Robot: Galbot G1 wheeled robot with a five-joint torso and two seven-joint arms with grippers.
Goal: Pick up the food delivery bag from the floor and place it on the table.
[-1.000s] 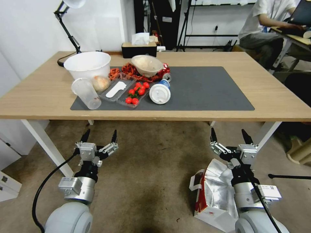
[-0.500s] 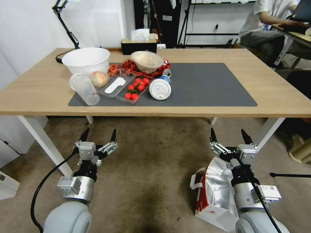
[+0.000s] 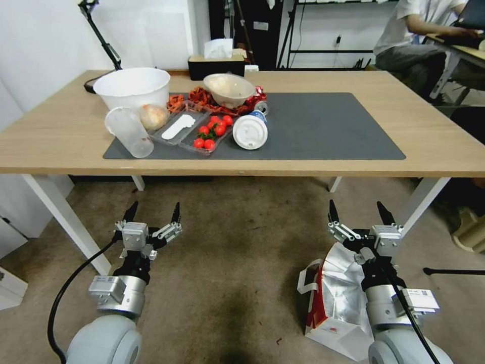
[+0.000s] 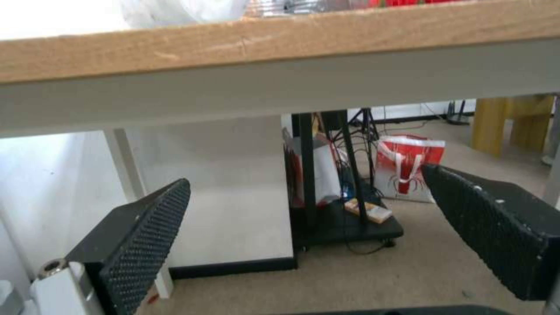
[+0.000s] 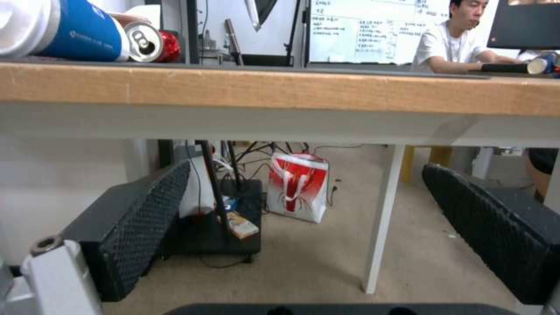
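Well ahead of and above the left gripper (image 3: 155, 208) stand a white bowl (image 3: 132, 87), a clear cup (image 3: 129, 132) lying on its side and a tray of cherry tomatoes (image 3: 209, 136). A lidded blue cup (image 3: 250, 132) lies farther toward the right gripper (image 3: 356, 207), a soda can (image 3: 260, 106) just behind it.

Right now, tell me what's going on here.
The food delivery bag sits open on the floor, under the right arm, not yet picked up. The right gripper hangs open above it, near the front edge of the table. The left gripper hangs open over bare carpet. On the table's dark mat, bowls, cups and a tray of tomatoes crowd the left half.
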